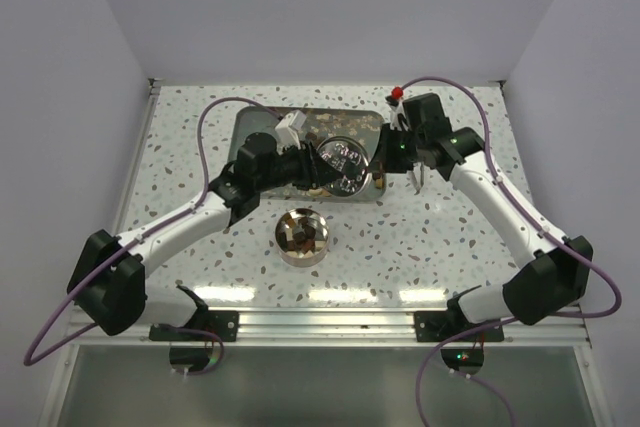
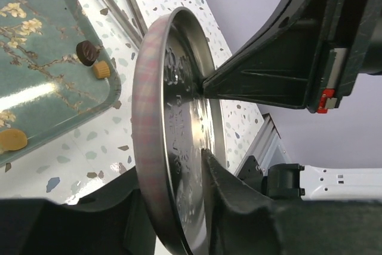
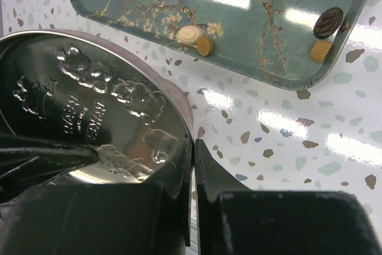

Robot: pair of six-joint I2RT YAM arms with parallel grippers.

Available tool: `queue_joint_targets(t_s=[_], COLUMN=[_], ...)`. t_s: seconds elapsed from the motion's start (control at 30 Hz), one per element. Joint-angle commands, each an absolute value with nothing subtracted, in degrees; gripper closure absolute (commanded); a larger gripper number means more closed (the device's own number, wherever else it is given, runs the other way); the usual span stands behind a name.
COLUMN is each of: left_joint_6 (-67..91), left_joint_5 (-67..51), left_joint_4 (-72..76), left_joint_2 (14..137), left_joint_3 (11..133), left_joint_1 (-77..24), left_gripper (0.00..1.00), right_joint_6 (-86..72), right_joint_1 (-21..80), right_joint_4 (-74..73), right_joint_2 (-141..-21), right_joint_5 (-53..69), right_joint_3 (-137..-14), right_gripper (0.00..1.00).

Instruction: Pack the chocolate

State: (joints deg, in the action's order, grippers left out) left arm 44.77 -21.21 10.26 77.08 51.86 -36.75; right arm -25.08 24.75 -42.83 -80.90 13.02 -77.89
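Observation:
A round metal lid [image 1: 343, 167] with embossed bears hangs on edge over the tray's front rim, held from both sides. My left gripper [image 2: 173, 177] is closing on the lid [image 2: 179, 117], one finger on each face. My right gripper [image 3: 193, 150] is shut on the lid's [image 3: 89, 106] thin rim. Loose chocolate lies on the floral tray [image 3: 256, 40]: a cream round [image 3: 191, 33], a tan piece [image 3: 206, 46], a dark oval [image 3: 329, 22] and a tan square [image 3: 321, 51]. The open round tin [image 1: 303, 235] in front of the tray holds several chocolate pieces.
The teal floral tray [image 1: 262, 122] sits at the back centre of the speckled table, with white walls on three sides. In the left wrist view a dark chocolate [image 2: 88, 52] and a tan one [image 2: 101, 70] lie near the tray's corner. An aluminium rail [image 1: 320, 322] runs along the near edge.

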Motion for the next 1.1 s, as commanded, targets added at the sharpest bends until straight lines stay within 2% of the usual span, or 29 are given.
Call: queue_joint_targets(t_s=[0.0, 0.03, 0.17, 0.27, 0.37, 0.4, 0.5, 0.57, 0.63, 0.7, 0.87, 1.07], left_joint_6=[44.91, 44.91, 44.65, 44.30, 43.07, 42.28, 36.49, 31.67, 28.58, 21.82, 4.50, -8.33], left_joint_5=[-21.00, -21.35, -22.23, -22.06, -20.57, -19.26, -14.70, -12.49, -11.52, -10.29, -0.19, 7.98], left_joint_4=[10.90, 10.81, 10.55, 10.20, 8.19, 7.39, 0.90, -4.53, -5.97, -7.90, -13.44, -8.00], left_joint_2=[77.78, 78.22, 79.19, 79.37, 79.45, 79.45, 79.89, 79.46, 78.14, 77.09, 75.06, 67.51], left_joint_3=[54.31, 54.49, 54.67, 54.93, 55.46, 56.33, 59.57, 60.99, 61.96, 63.27, 65.13, 59.86], left_joint_1=[-36.65, -36.65, -36.56, -36.65, -36.56, -36.48, -35.51, -34.02, -31.12, -29.97, -33.04, -37.60], left_gripper=[0.65, 0.72, 0.89, 1.00, 1.00, 1.00, 1.00, 1.00, 1.00, 1.00, 1.00, 1.00], right_joint_6=[-24.26, -24.17, -23.73, -23.38, -23.03, -22.85, -21.01, -18.65, -17.58, -17.40, -21.78, -30.91], right_joint_1=[25.22, 25.22, 25.22, 25.22, 25.22, 25.22, 25.22, 25.22, 25.22, 25.05, 25.05, 24.44], right_joint_4=[-42.36, -42.45, -43.15, -43.94, -44.64, -45.08, -48.24, -52.27, -54.57, -56.60, -61.07, -61.18], right_joint_2=[-77.70, -77.35, -76.29, -75.59, -75.24, -74.89, -74.45, -74.18, -73.57, -73.30, -79.00, -85.86], right_joint_5=[14.33, 14.33, 14.15, 13.71, 12.92, 12.66, 10.99, 9.32, 7.30, 6.24, 8.95, 18.08], right_joint_3=[-79.01, -78.58, -78.31, -78.31, -78.40, -78.66, -82.25, -84.71, -88.22, -90.34, -101.41, -110.91], right_gripper=[1.00, 1.00, 1.00, 0.92, 0.75, 0.65, 0.50, 0.46, 0.34, 0.28, 0.30, 0.30])
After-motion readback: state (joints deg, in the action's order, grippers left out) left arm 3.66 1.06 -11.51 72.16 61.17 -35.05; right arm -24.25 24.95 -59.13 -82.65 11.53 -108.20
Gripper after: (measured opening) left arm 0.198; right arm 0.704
